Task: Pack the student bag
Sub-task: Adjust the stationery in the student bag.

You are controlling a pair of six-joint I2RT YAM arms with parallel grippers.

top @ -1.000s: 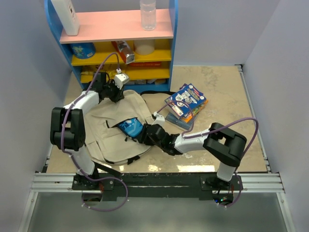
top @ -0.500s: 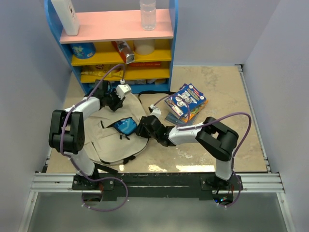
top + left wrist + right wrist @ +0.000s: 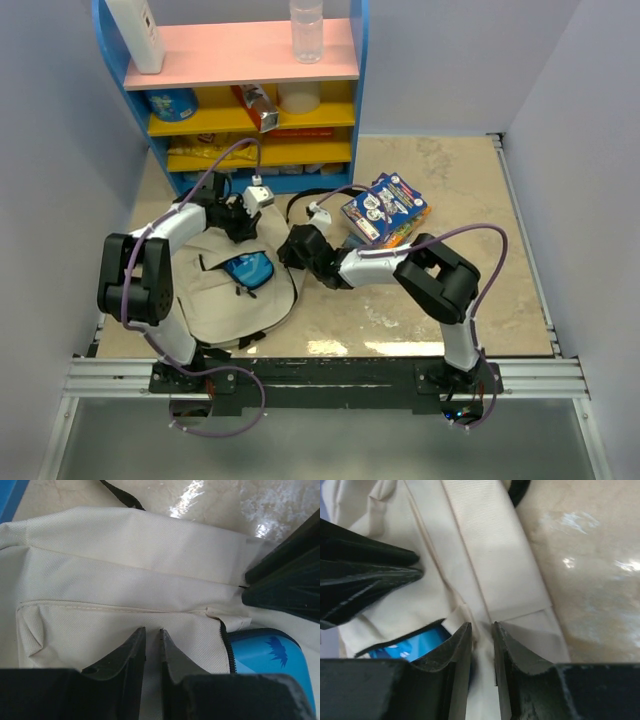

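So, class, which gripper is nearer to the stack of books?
Right. The right gripper is part open at the student bag's edge just left of the books; the left gripper sits farther left at the bag's far edge.

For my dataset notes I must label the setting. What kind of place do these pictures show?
Probably a robot test cell staged as a school corner: plain walls close in a marbled table, with a colourful shelf, a student bag and children's books.

You have a left arm (image 3: 170, 218) and a right arm (image 3: 372, 266): white link shells between bulky black joint housings. A purple cable (image 3: 505, 255) loops along each, with a white camera block (image 3: 258, 195) at the wrist. Your left gripper (image 3: 152, 630) and right gripper (image 3: 482, 626) carry glossy black tapered fingers (image 3: 125, 655). Black bases (image 3: 180, 380) sit on an aluminium rail (image 3: 560, 375).
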